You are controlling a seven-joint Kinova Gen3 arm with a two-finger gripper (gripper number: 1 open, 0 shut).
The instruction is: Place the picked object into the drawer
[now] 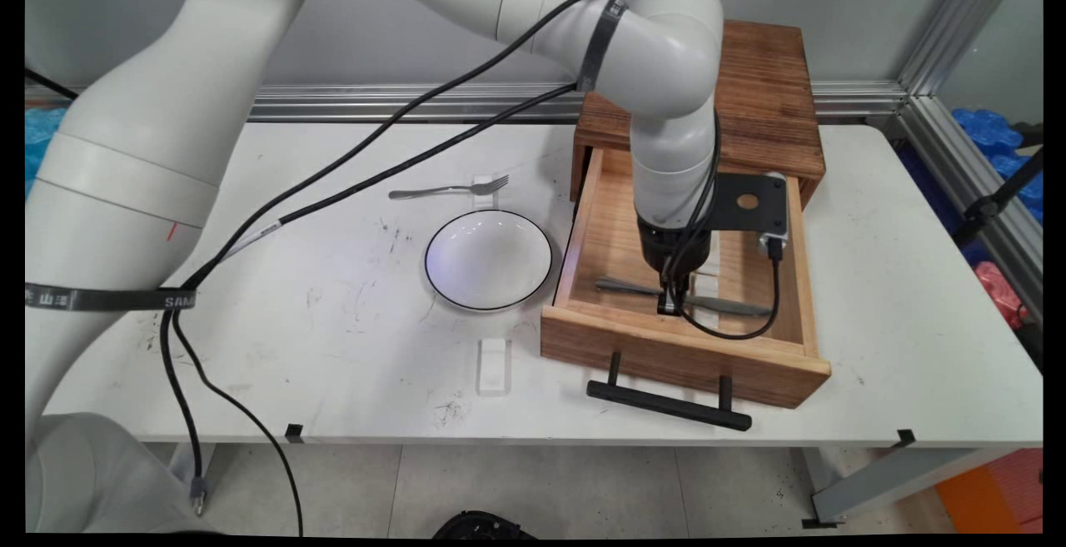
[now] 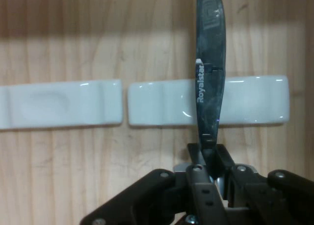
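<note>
I see my gripper (image 2: 210, 156) clamped on a dark metal knife (image 2: 210, 63) lettered Royalstar, lying across a glossy white ceramic rest (image 2: 255, 100) inside the open wooden drawer (image 1: 583, 222). Left on the desk (image 1: 333, 339) sits a round black-rimmed white plate (image 1: 488, 260), and beyond it a steel fork (image 1: 450, 190).

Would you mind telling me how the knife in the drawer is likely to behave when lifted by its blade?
The knife looks like rigid metal, so it should stay stiff. Its glossy surface may slip in the claw, which is shut near the knife's middle. Held there, either free end could droop or swing above the white rest.
</note>
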